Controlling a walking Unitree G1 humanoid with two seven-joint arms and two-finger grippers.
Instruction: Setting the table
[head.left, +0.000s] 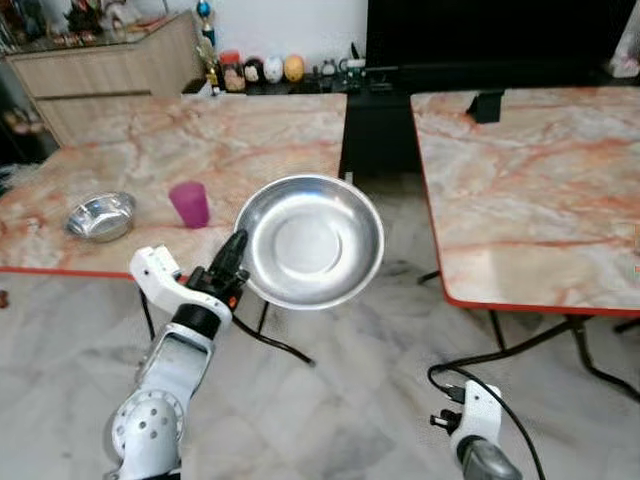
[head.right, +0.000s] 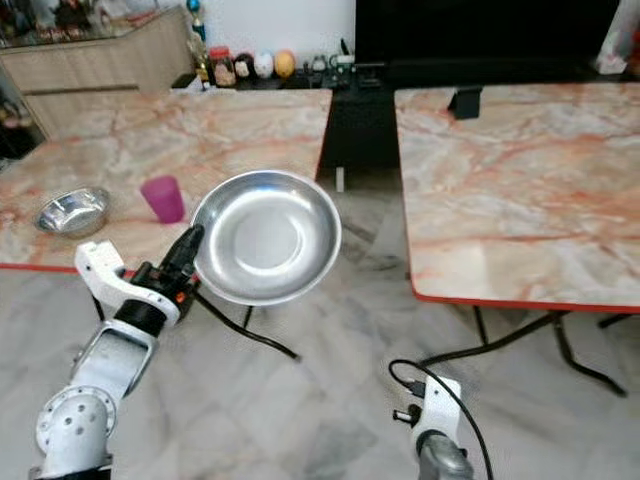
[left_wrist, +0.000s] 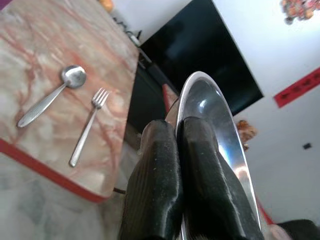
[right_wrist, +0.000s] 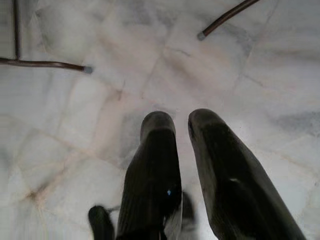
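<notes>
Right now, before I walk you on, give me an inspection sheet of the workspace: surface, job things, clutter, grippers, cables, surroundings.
Surface: two orange-veined marble tables with red edging, left table and right table, with a gap between them.
Job's things: round shiny steel plate held up on its edge; small steel bowl and pink plastic cup on the left table; steel spoon and steel fork on a tabletop.
Clutter: small black object on the right table.
Grippers: left gripper, jaws shut on the plate's rim; right gripper hangs low over the floor, jaws slightly apart, empty.
Cables: black cable at the right wrist.
Surroundings: marble floor; dark screen; jars and ornaments.
</notes>
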